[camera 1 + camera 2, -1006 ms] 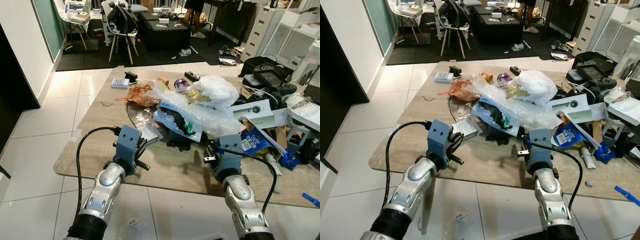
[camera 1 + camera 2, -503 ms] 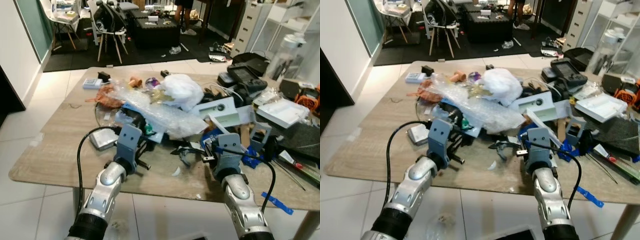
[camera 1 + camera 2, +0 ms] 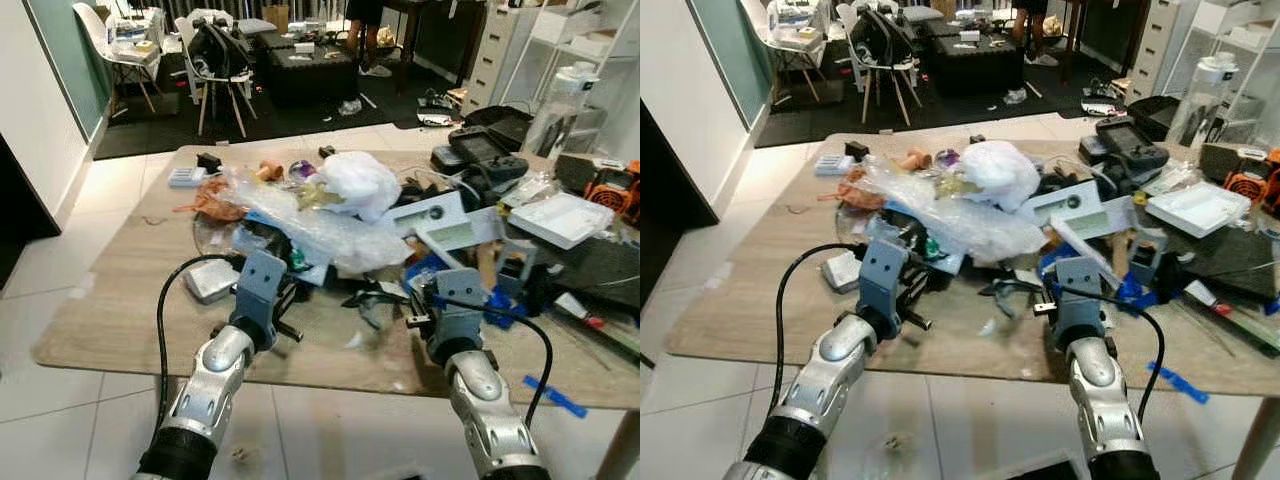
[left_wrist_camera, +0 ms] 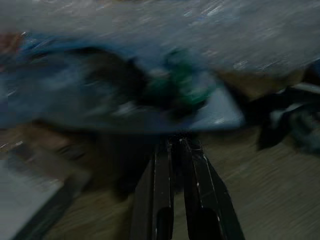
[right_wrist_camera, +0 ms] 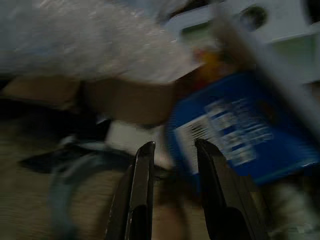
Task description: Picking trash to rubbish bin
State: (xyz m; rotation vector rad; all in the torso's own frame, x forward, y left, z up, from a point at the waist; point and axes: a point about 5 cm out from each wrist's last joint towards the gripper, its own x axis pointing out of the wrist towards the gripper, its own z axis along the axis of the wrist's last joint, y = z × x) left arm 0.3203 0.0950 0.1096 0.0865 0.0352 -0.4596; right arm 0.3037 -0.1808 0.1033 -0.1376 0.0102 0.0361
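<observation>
- Left hand (image 4: 175, 150): fingers pressed together, empty, just short of the bubble wrap (image 3: 310, 215).
- Right hand (image 5: 172, 152): fingers slightly spread, empty, near the blue packet (image 5: 240, 135) beside that wrap.

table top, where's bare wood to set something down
Bare wood on the table runs along the robot's left edge, left of the small grey box, and in a narrow front strip between the left gripper and right gripper. The middle, under the bubble wrap, and the right side are crowded.
</observation>
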